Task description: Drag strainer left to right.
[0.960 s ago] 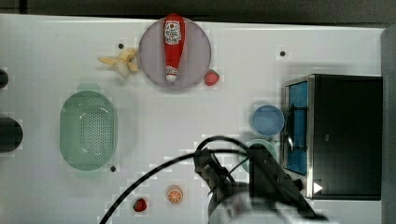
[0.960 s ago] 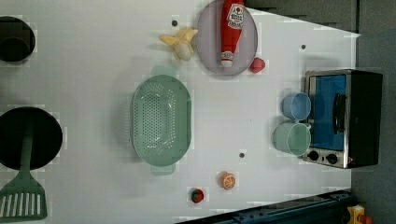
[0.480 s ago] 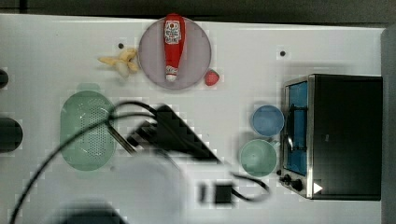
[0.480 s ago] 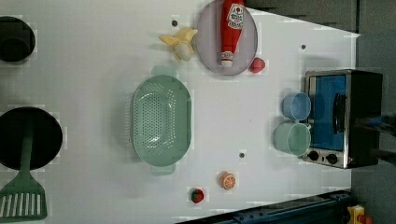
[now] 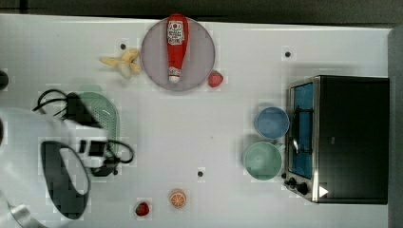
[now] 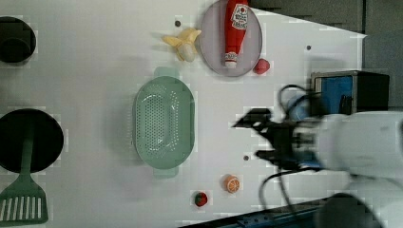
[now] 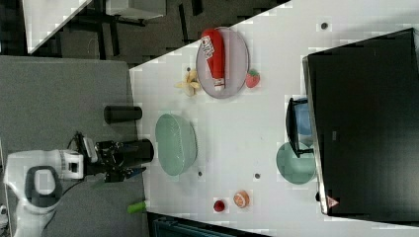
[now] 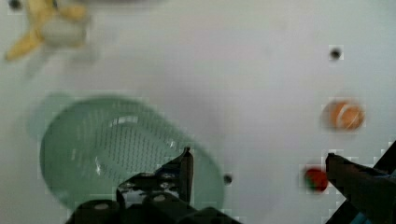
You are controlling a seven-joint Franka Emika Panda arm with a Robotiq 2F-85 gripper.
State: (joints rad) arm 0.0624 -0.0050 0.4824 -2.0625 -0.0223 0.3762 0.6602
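We see the strainer (image 6: 164,122) lying on the table (image 6: 95,71), below the banana (image 6: 184,42) in the left view. The gripper (image 8: 257,161) hangs above it, jaws wide, holding nothing.

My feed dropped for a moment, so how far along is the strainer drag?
Nothing looks done: the strainer sits at the left view's left, far from the toaster oven. In hand: the open gripper hangs above the strainer, holding nothing. Left: lower, catch the rim, drag it across the table.
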